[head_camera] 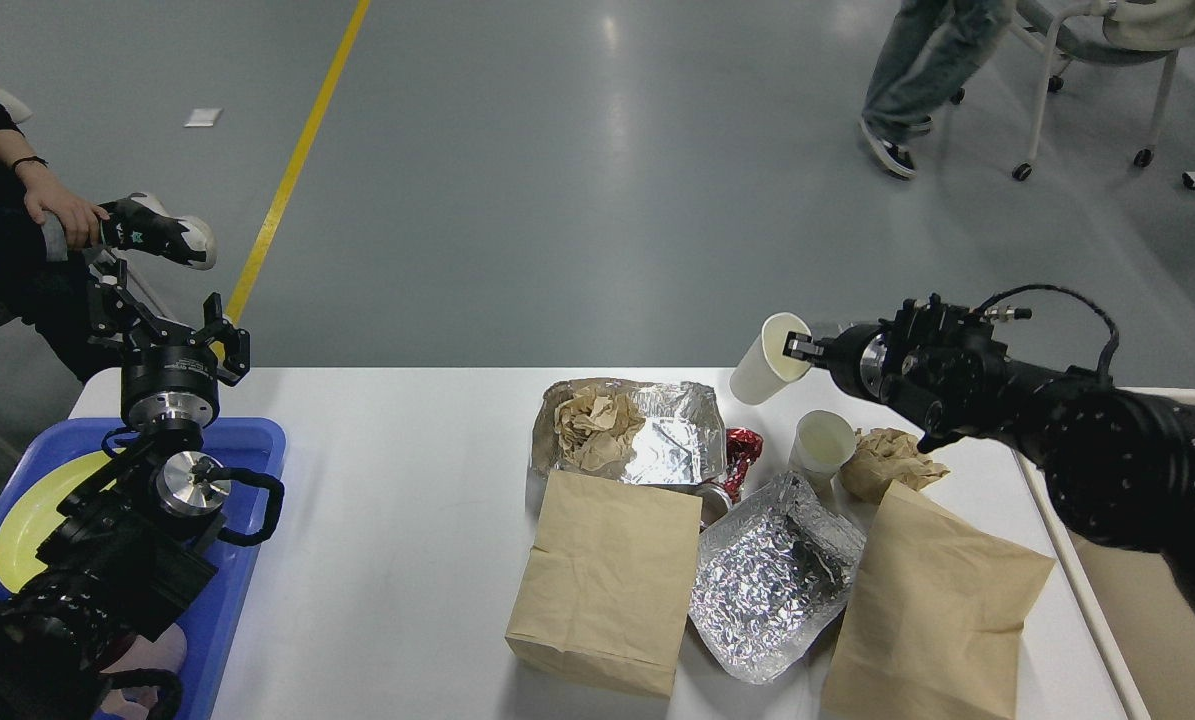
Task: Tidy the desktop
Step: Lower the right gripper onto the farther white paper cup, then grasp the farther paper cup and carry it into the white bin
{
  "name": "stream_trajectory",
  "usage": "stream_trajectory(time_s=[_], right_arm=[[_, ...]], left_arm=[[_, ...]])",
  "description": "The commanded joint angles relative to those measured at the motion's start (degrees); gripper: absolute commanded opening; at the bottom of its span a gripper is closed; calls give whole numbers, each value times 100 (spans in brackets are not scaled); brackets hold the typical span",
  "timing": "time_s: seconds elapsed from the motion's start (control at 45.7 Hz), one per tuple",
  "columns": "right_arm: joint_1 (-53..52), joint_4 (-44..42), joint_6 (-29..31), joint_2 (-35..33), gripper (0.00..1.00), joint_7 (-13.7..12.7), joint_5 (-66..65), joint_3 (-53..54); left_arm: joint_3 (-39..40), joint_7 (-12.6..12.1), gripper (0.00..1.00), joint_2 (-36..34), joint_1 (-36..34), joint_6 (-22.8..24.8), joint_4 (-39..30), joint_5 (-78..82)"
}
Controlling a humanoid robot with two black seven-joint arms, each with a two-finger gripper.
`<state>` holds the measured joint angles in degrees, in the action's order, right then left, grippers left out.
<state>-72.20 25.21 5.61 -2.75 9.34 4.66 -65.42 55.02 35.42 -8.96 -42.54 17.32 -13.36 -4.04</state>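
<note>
Desktop (397, 470) is seen spanning the lower frame. Right gripper (795, 350) is observed at two o'clock, jaws pinched on the rim of a tilted paper cup (765, 358) raised off the surface. Left gripper (162, 310) is noted at nine o'clock, jaws spread, above the blue tray (247, 450).

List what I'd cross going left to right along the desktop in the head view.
Blue tray → left paper bag → red wrapper → standing paper cup → right paper bag → beige bin.
</note>
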Motion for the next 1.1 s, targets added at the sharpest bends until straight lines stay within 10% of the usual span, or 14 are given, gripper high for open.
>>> stream_trajectory(time_s=[0.0, 0.46, 1.073], right_arm=[[-812, 466, 46, -515, 0, 15, -18, 65], [-4074, 2093, 1909, -2098, 0, 76, -70, 74], [275, 283, 486, -3364, 0, 15, -88, 3]], left_arm=[[0, 0, 97, 0, 0, 0, 0, 0], [0, 0, 97, 0, 0, 0, 0, -9], [0, 0, 97, 0, 0, 0, 0, 0]])
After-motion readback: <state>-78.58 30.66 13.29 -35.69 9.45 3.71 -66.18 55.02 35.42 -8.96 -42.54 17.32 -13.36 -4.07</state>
